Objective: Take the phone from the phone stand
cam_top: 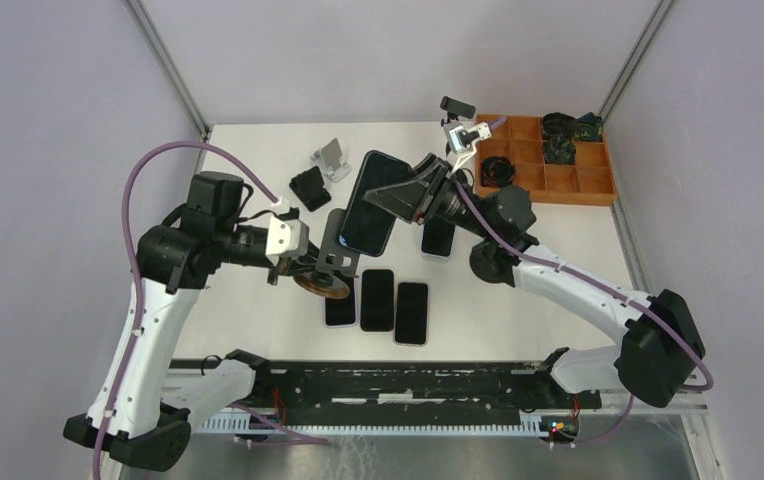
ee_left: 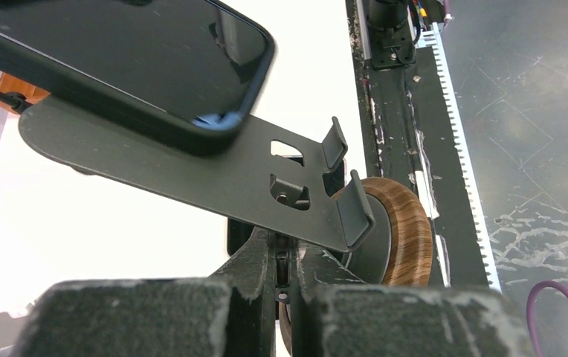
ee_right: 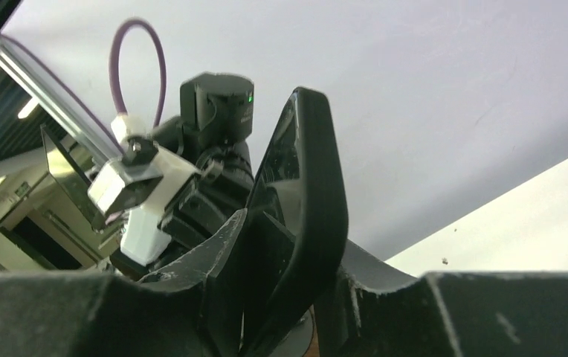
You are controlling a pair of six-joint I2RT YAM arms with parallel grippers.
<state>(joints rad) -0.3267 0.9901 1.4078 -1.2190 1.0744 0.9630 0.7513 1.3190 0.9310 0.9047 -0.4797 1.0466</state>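
Left arm (cam_top: 148,320) is reached in from the left, elbow raised, wrist laid roughly level and pointed right. Left pincer (cam_top: 310,262) is fully closed, its fingers (ee_left: 255,260) clamped on the underside of the phone stand (ee_left: 155,160). Right arm (cam_top: 578,290) is stretched forward and to the left, wrist turned toward the left arm. Right pincer (cam_top: 403,195) is set across the edge of the phone (cam_top: 370,200), with fingers (ee_right: 221,256) closing on both faces and the phone tilted.
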